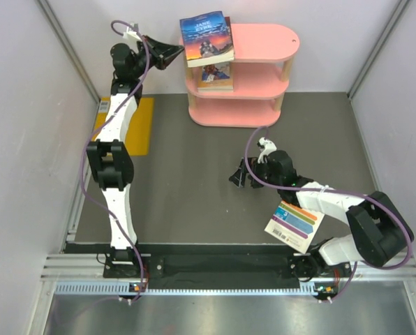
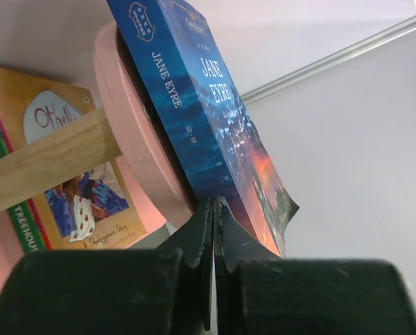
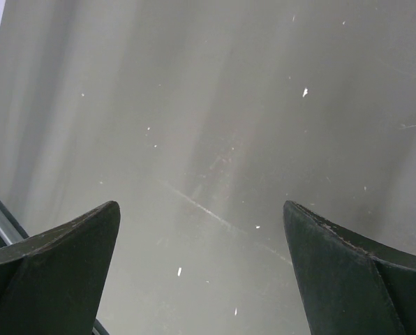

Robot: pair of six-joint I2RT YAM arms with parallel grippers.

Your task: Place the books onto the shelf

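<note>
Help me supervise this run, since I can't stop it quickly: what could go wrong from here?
1. The blue book juts past the end of the shelf's top board, and the shut left pincer sits right at its edge. A nudge might tip it off.
2. The striped book lies tucked against the right arm near its base. The open right pincer may reach it awkwardly, or the arm may scrape it.

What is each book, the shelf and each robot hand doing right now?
Shelf: standing upright.
Blue book: flat on the top board, poking over its edge.
Orange book: lying on the middle board.
Green book: against the orange one, only its spine showing.
Striped book: on the floor, not shelved yet.
Left gripper: shut, empty, by the blue book.
Right gripper: open, empty, above the floor.
</note>
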